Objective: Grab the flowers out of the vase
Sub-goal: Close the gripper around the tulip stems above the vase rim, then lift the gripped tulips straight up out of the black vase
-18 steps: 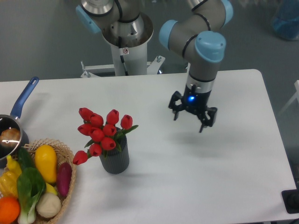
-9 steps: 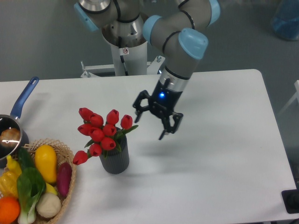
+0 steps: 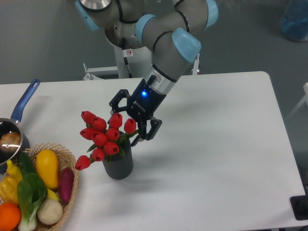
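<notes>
The flowers, a bunch of red tulip buds with green leaves, stand in the vase, a small dark grey ribbed cylinder on the white table. My gripper hangs tilted just right of and above the bunch, its fingers spread open. The nearest buds on the right side sit between or right beside the fingertips. Whether a finger touches a bud I cannot tell. Nothing is gripped.
A wicker basket of vegetables sits at the front left, close to the vase. A blue-handled saucepan lies at the left edge. The robot's base column rises behind the table.
The arm has swung left and up across the table, from the right middle to the right side of the bunch. The gripper has stayed open. Flowers and vase have not moved.
</notes>
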`<state>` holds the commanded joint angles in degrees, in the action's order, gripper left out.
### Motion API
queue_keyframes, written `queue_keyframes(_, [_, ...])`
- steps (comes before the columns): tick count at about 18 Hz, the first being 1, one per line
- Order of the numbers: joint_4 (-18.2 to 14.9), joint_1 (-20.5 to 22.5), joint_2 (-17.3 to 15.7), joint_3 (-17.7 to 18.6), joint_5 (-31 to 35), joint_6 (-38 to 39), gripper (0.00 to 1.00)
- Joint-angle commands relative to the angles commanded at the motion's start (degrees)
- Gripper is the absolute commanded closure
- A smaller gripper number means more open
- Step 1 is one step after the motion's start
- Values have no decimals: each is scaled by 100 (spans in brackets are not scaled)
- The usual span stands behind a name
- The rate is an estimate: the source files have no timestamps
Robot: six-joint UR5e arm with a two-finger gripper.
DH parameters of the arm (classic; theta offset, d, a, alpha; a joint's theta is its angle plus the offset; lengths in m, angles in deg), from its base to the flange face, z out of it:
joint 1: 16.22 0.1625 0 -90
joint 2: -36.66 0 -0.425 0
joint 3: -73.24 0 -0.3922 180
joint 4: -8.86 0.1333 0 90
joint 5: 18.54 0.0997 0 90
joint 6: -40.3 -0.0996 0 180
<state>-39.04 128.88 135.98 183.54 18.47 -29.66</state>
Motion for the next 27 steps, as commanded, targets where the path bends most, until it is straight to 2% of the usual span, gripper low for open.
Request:
queue_keyframes(2, [0, 17, 70, 26, -210, -201, 1])
queue_keyframes(4, [-9, 79, 167, 44, -492, -404, 23])
queue_keyframes(7, [-18, 105, 167, 53, -501, -414, 84])
queue_keyframes(8, [-18, 105, 141, 70, -493, -422, 100])
queue_keyframes(10, [-9, 140, 115, 70, -493, -422, 100])
queue_keyframes(20, [-18, 290, -430, -44, -554, -27, 100])
queue_keyframes(27, [-26, 281, -1080, -202, -774, 587, 100])
